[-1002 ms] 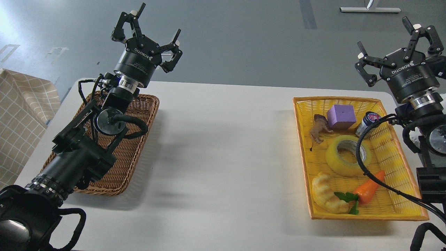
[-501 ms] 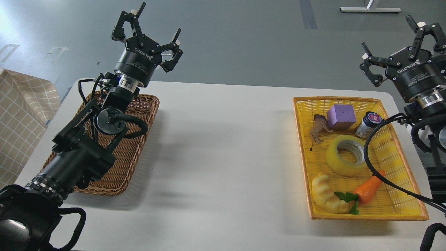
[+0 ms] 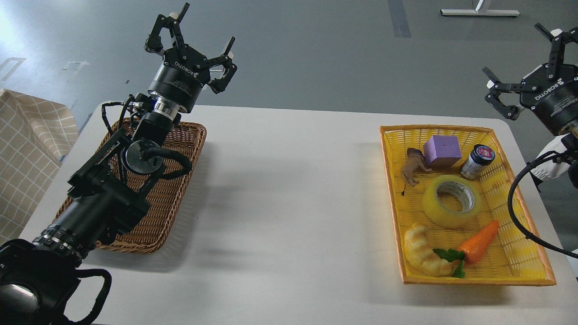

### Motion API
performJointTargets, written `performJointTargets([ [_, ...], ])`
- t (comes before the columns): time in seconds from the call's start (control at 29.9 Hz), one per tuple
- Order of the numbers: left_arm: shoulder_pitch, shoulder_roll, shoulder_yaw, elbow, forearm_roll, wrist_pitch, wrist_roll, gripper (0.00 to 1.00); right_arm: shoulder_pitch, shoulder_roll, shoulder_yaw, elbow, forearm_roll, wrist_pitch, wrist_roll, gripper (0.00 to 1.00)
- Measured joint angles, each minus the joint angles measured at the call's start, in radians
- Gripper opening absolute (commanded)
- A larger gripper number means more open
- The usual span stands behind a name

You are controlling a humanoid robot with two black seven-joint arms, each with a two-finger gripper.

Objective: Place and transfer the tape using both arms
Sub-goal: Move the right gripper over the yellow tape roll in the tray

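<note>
Nothing is done yet: the tape lies flat in the yellow basket, between croissant toy and purple block. Left gripper and right gripper both hover spread and empty; pickup, handover and the wicker basket remain

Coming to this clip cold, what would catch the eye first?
The yellow basket at the table's right, holding the tape lying flat among toys, beside an orange carrot. Both black grippers hang open and empty: the left gripper above the brown wicker tray, the right gripper beyond the basket's far right corner.
</note>
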Motion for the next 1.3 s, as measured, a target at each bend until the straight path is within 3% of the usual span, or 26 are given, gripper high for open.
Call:
performJointTargets([
  [0.6,0.001,0.001,0.002,0.000,0.001,0.000,0.000,0.98,0.013,-0.275,-0.090,0.110,-0.329,0.000,0.003,1.00],
  [1.3,0.007,0.005,0.000,0.000,0.001,0.000,0.000,0.98,-0.009,-0.273,-0.091,0.288,-0.912,0.000,0.010,1.00],
])
